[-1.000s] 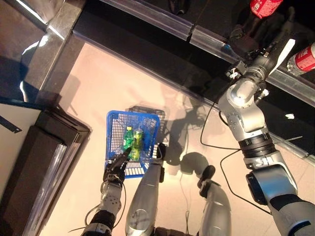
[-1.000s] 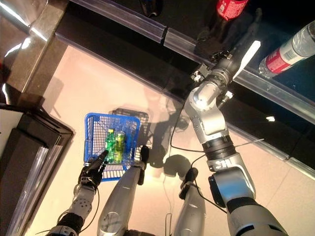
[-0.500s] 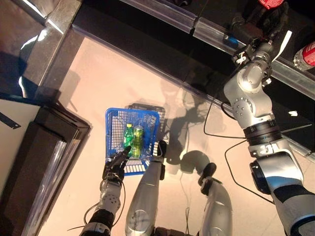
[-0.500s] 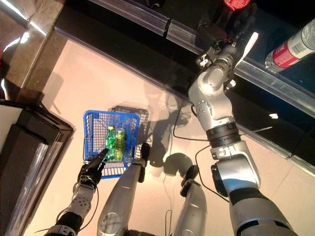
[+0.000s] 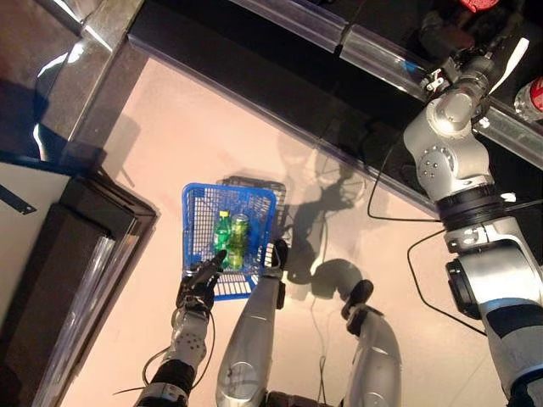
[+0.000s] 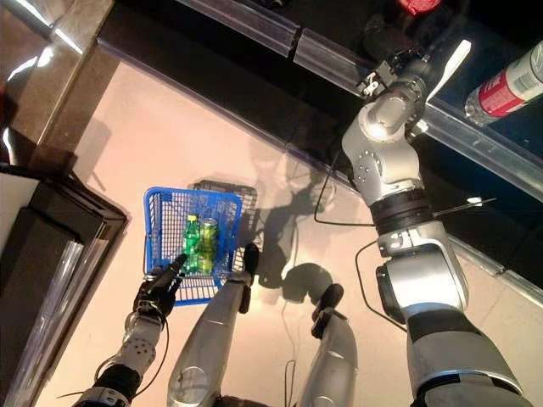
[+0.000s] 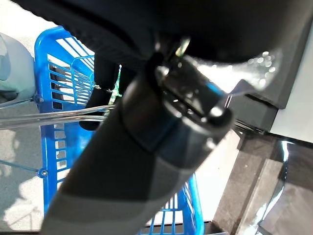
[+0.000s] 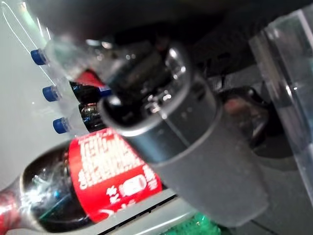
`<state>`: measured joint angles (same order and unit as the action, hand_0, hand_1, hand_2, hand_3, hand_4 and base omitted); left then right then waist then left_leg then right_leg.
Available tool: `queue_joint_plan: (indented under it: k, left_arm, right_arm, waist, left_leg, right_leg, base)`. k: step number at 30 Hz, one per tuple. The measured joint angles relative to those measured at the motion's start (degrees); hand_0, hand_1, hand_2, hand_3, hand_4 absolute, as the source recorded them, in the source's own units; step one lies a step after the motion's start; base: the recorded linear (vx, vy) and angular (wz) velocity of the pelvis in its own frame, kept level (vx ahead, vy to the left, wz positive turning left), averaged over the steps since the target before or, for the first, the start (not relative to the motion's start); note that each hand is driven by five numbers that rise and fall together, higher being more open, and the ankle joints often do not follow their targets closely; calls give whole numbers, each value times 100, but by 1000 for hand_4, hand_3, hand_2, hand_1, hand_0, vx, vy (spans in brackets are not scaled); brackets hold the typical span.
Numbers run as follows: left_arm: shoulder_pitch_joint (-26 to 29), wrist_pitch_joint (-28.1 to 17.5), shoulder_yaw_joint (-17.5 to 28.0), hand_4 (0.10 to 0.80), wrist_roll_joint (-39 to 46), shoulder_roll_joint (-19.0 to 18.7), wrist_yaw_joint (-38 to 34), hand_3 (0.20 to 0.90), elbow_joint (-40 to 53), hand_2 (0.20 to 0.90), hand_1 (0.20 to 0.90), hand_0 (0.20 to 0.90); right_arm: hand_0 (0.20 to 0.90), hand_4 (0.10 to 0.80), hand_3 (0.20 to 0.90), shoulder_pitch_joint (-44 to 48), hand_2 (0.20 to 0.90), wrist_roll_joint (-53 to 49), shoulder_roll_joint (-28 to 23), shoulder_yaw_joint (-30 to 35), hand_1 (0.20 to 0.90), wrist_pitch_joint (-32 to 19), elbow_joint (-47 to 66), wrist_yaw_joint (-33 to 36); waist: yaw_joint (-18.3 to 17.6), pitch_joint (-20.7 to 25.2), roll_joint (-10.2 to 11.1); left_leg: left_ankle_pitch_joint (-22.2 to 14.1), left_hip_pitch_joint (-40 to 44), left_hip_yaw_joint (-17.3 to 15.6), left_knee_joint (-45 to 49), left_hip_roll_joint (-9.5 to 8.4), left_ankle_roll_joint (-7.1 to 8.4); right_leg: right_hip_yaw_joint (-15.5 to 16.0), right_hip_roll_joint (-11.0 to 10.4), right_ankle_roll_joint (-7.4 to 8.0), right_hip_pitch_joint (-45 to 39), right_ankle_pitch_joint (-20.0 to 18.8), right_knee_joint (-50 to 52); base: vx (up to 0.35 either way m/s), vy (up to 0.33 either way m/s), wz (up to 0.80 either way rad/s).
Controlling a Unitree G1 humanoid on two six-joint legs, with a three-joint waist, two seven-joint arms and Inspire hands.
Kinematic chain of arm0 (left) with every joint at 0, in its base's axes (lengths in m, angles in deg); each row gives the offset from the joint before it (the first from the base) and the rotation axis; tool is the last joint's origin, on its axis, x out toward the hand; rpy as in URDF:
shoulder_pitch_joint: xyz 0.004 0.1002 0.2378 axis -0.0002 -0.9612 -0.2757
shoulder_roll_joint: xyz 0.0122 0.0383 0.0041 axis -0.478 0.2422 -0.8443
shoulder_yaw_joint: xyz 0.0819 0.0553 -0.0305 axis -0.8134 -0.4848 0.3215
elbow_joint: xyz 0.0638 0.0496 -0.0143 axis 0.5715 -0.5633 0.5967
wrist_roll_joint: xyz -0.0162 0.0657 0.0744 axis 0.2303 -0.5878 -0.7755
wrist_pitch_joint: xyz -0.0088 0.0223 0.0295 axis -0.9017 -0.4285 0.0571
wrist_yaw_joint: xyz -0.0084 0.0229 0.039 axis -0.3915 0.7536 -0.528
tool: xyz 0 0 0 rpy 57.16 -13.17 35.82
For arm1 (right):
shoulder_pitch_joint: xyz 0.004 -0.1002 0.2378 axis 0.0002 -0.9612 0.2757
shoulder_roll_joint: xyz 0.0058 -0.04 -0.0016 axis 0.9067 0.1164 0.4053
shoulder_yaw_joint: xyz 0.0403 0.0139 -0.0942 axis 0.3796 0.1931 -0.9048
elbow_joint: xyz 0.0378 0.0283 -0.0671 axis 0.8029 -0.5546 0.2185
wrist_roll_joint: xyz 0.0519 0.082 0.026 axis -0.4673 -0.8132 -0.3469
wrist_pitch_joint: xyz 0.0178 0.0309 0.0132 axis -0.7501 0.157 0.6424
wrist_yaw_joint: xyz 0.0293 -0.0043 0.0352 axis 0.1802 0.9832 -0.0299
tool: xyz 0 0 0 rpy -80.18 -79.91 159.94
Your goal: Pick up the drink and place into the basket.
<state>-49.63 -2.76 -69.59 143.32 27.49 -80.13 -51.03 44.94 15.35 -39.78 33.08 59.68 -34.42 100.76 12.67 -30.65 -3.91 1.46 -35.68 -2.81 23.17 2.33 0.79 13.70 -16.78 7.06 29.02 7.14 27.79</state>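
**Right arm up at the shelf, basket held up by the left hand**

From my head cams the blue basket [image 5: 197, 222] hangs from my left hand above the floor down on the left, with a green bottle [image 6: 192, 242] and a green can [image 6: 208, 242] already lying side by side inside it. My left robot hand [image 5: 198, 287] is at the basket's near rim, at its bar handle [image 7: 46, 118]; the fingers are closed around the handle.

My right arm reaches far up and right to the dark shelf [image 5: 288, 19] behind the clear rail. The right robot hand [image 8: 166, 142] is close against a dark cola bottle with a red label [image 8: 83, 183], the drink I'm after, still on the shelf among a few blue-capped bottles [image 8: 58, 93]. I honestly can't tell whether those fingers are around it. Another red-label bottle [image 6: 509, 85] lies further right.
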Motion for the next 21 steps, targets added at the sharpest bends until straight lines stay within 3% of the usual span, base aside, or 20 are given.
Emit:
queue_joint_plan:
  k: [21]
  left_arm:
    - [0,109,-21,100,116,-81,146,200,44,300,300,300]
  right_arm:
    - [300,100,200,398,300,-177,-455,-358,300,181,-1024,-615]
  waist:
    - [127,-8,13]
  left_leg:
    - [-3,-44,39,189,11,-5]
  right_leg:
    - [13,2,-4,6,3,151]
  base:
    - [0,0,0]
